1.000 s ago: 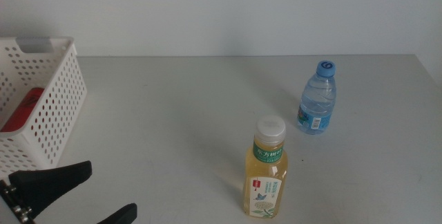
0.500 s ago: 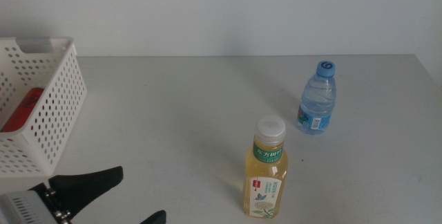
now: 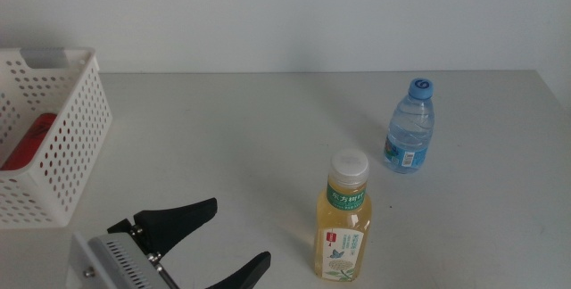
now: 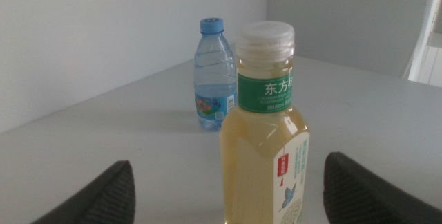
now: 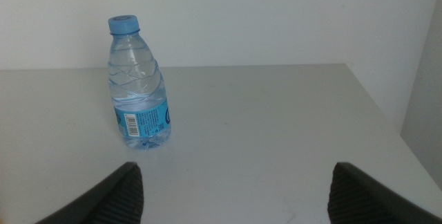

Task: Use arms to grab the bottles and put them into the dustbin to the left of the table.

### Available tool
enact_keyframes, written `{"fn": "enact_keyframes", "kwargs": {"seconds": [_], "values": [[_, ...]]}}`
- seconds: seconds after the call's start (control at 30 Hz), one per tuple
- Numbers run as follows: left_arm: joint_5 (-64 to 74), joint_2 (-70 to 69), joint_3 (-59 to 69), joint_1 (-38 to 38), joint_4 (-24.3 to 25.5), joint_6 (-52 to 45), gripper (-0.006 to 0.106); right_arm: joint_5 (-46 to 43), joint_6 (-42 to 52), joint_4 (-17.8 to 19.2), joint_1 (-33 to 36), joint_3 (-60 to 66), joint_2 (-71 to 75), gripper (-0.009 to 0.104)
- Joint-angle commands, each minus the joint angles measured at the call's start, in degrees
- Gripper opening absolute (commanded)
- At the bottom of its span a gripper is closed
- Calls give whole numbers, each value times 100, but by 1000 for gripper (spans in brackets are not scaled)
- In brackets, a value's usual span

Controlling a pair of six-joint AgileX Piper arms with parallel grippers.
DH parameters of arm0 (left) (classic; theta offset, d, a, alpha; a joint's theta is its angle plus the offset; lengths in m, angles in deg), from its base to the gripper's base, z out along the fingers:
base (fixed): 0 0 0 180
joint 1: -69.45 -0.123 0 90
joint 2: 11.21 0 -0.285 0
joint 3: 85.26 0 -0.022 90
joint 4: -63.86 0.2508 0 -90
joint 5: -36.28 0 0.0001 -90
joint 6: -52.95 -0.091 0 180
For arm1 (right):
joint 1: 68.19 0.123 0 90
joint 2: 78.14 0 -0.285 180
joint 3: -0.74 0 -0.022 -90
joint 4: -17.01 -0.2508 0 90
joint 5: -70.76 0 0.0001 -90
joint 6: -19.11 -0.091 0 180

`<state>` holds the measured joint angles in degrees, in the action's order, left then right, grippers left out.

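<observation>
The tea bottle (image 3: 343, 218) stands upright on the tabletop (image 3: 250, 128), near the front edge. Behind the tea bottle and a little to its right stands the water bottle (image 3: 410, 127), also upright, well apart from it. Far to the left of the tea bottle, at the left edge of the tabletop, sits the dustbin (image 3: 62, 146). The can (image 3: 28, 142) lies inside it. The left gripper (image 3: 227, 244) is just left of the tea bottle, between it and the dustbin, its fingers (image 3: 183, 216) spread wide and pointing at the tea bottle.
</observation>
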<state>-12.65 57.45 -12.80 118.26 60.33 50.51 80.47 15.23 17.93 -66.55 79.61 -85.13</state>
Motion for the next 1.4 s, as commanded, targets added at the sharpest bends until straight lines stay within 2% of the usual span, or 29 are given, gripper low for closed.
{"fn": "enact_keyframes", "kwargs": {"seconds": [0.0, 0.23, 0.43, 0.5, 0.63, 1.37], "values": [[-749, 232, -135, 41, 50, 179, 93, -452, 69, 43, 13, -58, 117, 94], [-1321, 1051, -144, 41, 264, 244, 93, -452, 69, 43, 13, -58, 117, 94], [-2172, 1867, -138, 41, 749, 1100, 93, -452, 69, 43, 13, -58, 117, 94], [-2441, 2107, -185, 7, 934, 1066, 93, -452, 69, 43, 13, -58, 117, 94], [-2539, 2608, -399, -39, 939, 1328, 93, -452, 69, 43, 13, -58, 117, 94], [-2500, 3870, -1649, -39, 844, 1239, 93, -452, 69, 43, 13, -58, 117, 94]]}}
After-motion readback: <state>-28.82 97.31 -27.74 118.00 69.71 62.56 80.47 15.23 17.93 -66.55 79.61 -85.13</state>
